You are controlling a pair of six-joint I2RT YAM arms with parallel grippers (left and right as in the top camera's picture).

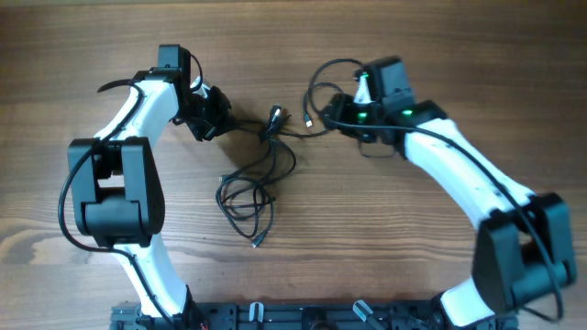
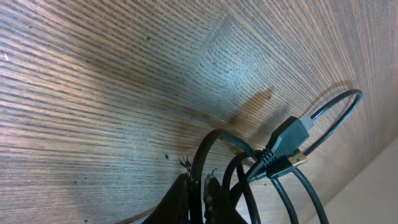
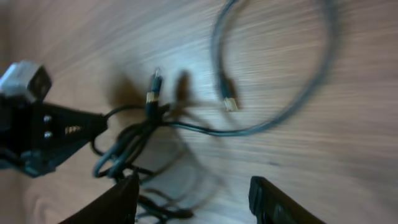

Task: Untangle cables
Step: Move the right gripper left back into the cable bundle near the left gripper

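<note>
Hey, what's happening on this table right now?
Two robot arms are working on a tangle of black cables on a wooden table. The left gripper has its fingers pinched on a strand at the clump's edge. The right gripper is open beside a loose loop, holding nothing. The tangle is not yet undone.

Left hand (image 2: pixel 198 182) pinched closed, right hand (image 3: pixel 194 184) fingers spread

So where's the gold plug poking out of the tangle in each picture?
Overhead: gold plug, top middle, above the looped cables.
Left wrist: lower right, beside a bigger black plug.
Right wrist: left of centre, standing up.
Shared landmark: the left gripper pinching the cables next to it.
</note>
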